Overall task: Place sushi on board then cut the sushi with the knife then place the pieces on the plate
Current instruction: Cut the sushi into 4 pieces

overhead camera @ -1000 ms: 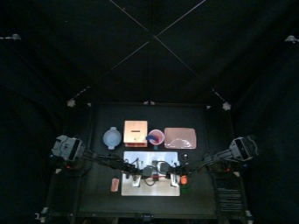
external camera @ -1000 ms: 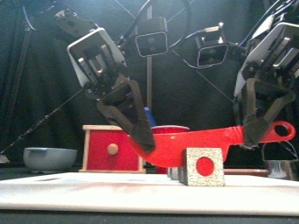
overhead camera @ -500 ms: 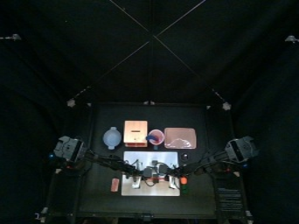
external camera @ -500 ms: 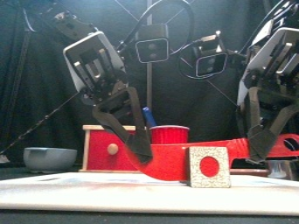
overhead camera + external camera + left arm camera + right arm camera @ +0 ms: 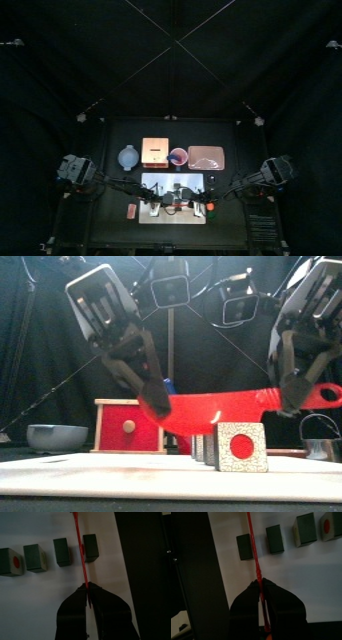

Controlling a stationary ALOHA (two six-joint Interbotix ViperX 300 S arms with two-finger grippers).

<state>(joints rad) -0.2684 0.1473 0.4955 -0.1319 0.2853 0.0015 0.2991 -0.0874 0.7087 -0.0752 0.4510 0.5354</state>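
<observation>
**Knife rising from the cut sushi**

The red knife (image 5: 221, 406) is now rising from among the sushi pieces (image 5: 242, 446). Half a second ago its blade sat low, down at the white board (image 5: 107, 478) among them. I judge from this that a cutting stroke is over. The wrist views show four pieces in a row on the board, with gaps between them. The cutting therefore looks close to done, while the move to the pink plate (image 5: 205, 157) behind the board is not yet begun.

Both pairs of jaws are clenched on the knife. The left jaws pinch the blade end and the right jaws the handle end, so it spans between the arms, a little lower at the left. Seen from either wrist, the blade runs out over the gap between the two pieces farthest from the red-faced front piece.
</observation>
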